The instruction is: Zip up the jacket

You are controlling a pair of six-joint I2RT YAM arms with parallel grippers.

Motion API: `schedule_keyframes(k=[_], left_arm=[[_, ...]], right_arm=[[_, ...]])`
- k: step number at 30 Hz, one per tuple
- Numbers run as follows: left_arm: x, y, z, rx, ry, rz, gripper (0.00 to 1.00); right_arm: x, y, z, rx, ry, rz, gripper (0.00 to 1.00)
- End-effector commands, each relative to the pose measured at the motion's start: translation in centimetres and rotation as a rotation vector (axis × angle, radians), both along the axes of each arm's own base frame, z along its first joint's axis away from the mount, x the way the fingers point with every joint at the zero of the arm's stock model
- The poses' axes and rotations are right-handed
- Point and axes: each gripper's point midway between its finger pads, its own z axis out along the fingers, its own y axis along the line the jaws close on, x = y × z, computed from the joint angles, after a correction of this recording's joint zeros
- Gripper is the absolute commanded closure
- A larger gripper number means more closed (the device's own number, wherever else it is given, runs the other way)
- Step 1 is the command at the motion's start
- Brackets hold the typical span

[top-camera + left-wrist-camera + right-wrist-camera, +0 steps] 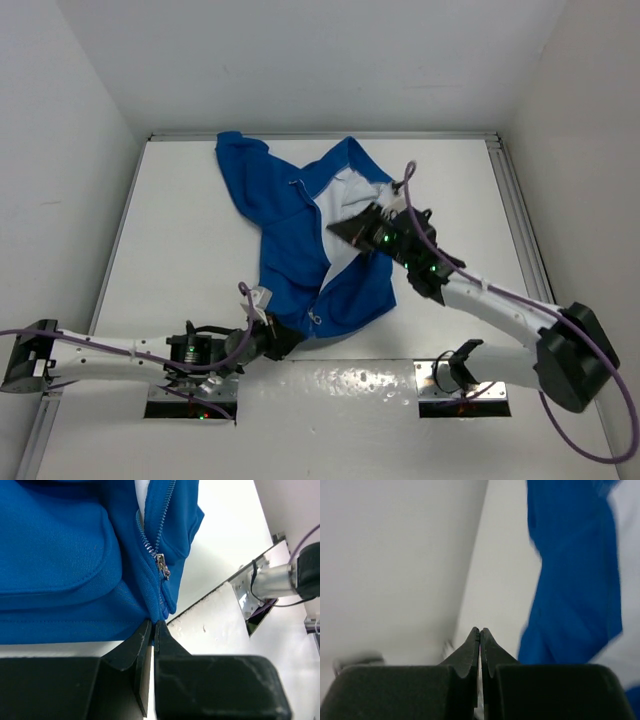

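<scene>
The bright blue jacket (290,245) lies on the white table (180,230), its upper front spread open on white lining (345,195). In the left wrist view the silver zipper slider (161,563) sits low on the jacket (60,555), just above the bottom hem, with the teeth apart above it. My left gripper (290,336) (154,623) is shut on the jacket's bottom hem at the zipper's base. My right gripper (337,228) (480,630) is shut over the open right front; nothing shows between its tips. Blurred jacket (575,580) fills the right of that view.
White walls enclose the table on three sides. An aluminium rail (515,220) runs along the right edge. Metal base plates (465,385) sit at the near edge, and the right arm's base (280,575) shows in the left wrist view.
</scene>
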Motion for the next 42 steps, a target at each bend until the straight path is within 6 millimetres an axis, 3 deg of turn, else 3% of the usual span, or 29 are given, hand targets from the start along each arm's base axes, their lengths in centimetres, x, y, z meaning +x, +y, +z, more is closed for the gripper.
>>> schedule_keyframes(k=[1, 2, 5, 7, 10, 11, 13, 20, 32, 42], left_arm=[[0.3, -0.2, 1.4, -0.024, -0.013, 0.024, 1.0], [0.3, -0.2, 1.0, -0.009, -0.013, 0.025, 1.0], [0.4, 0.3, 0.2, 0.041, -0.005, 0.037, 1.0], [0.4, 0.3, -0.2, 0.05, 0.002, 0.044, 1.0], [0.2, 0.4, -1.1, 0.061, 0.017, 0.038, 1.0], [0.2, -0.1, -0.4, 0.028, 0.015, 0.031, 1.0], [-0.1, -0.2, -0.7, 0.02, 0.03, 0.026, 1.0], [-1.2, -1.0, -0.3, -0.055, 0.061, -0.037, 1.0], [-1.8, -1.5, 0.5, -0.125, 0.077, -0.069, 1.0], [-1.9, -1.5, 1.0, -0.145, 0.077, -0.074, 1.0]], right_arm=[[-9.7, 1.3, -6.5, -0.266, 0.01, 0.358, 1.0], [-11.8, 1.5, -7.5, -0.327, -0.025, 0.442, 1.0], [-15.7, 0.8, -9.1, -0.359, -0.052, 0.566, 1.0], [-16.6, 0.2, -10.2, -0.351, -0.062, 0.584, 1.0], [-17.5, 0.6, -11.3, -0.345, -0.075, 0.654, 0.85], [-18.2, 1.0, -11.5, -0.327, -0.078, 0.702, 0.77], [-18.9, 1.9, -11.8, -0.303, -0.087, 0.787, 0.72], [-18.4, 4.1, -11.1, -0.265, -0.172, 0.872, 0.6], [-17.4, 5.0, -14.0, -0.31, -0.123, 0.882, 0.51], [-18.0, 5.5, -13.3, -0.23, -0.132, 0.894, 0.46]])
